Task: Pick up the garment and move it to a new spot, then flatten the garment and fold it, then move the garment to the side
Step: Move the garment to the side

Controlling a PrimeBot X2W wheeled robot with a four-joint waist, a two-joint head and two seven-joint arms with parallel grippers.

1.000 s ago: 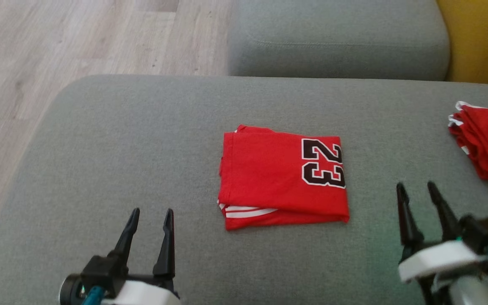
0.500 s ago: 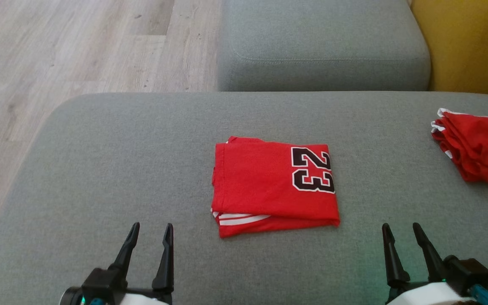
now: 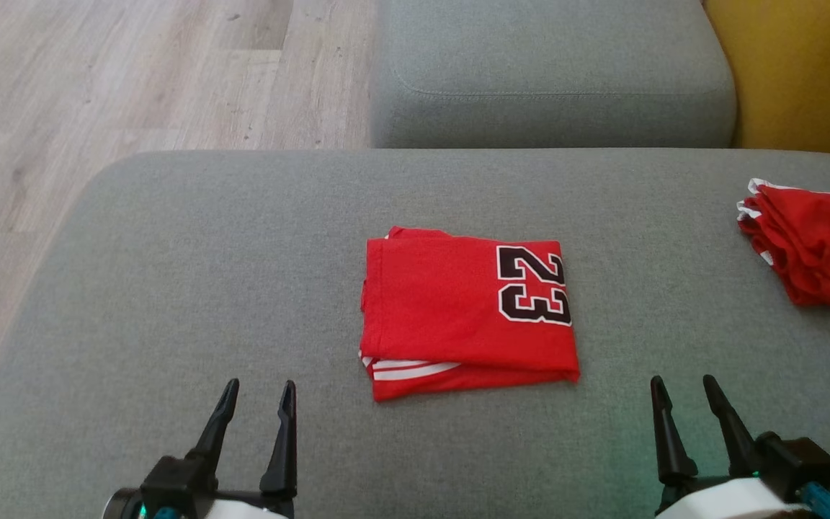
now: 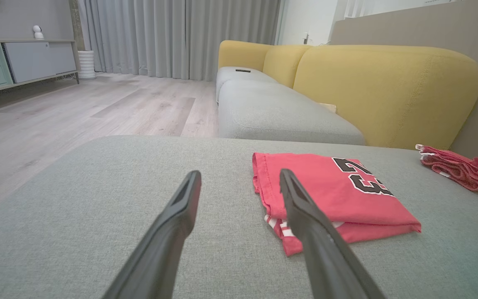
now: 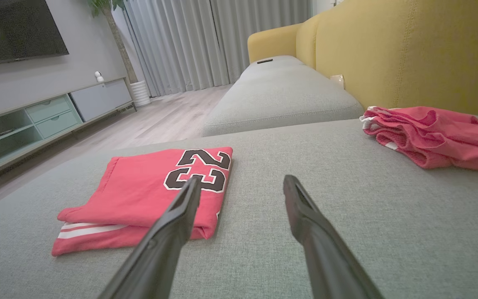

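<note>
A red garment (image 3: 465, 317) with a black "23" lies folded into a flat rectangle in the middle of the grey cushion (image 3: 170, 274); white stripes show at its near edge. It also lies ahead in the left wrist view as the garment (image 4: 330, 195) and in the right wrist view as the garment (image 5: 147, 191). My left gripper (image 3: 256, 389) hovers open near the front left, apart from the garment, nothing between its fingers. At the front right my right gripper (image 3: 683, 383) is open and empty too.
A second red garment (image 3: 811, 249) lies crumpled at the cushion's far right edge. Behind stands another grey seat cushion (image 3: 552, 72) with a yellow sofa back (image 3: 804, 65). Wooden floor (image 3: 98, 86) drops off to the left.
The head camera shifted, so the whole picture moved. My right gripper drew back toward the near edge, lower in view than a second ago. The garment lies as before.
</note>
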